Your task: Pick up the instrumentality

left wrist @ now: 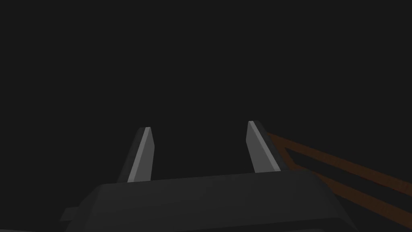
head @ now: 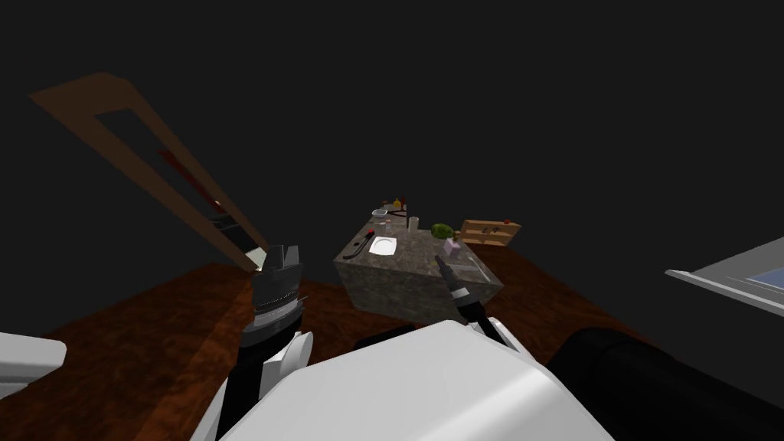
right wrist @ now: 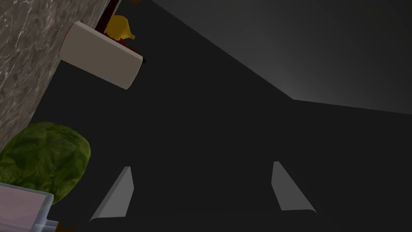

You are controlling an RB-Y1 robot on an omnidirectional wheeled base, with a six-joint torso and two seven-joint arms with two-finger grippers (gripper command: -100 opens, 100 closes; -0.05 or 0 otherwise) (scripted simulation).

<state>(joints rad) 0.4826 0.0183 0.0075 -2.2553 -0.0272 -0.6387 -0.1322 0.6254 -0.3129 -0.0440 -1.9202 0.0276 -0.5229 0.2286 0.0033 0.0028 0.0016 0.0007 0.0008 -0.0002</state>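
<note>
A stone-topped island stands ahead of me with small items on it. My right gripper hovers over its near right part, fingers open and empty. Just beyond it sits a pale pink box, seen beside one fingertip in the right wrist view. Past the box lies a green lettuce. Farther along the top are a beige cup and a yellow fruit. My left gripper is raised left of the island, open and empty.
The island also carries a white plate, a long black utensil, a clear bowl and a cup. A wooden shelf stands to the right of it. A brown door frame is on the left, a grey appliance on the right.
</note>
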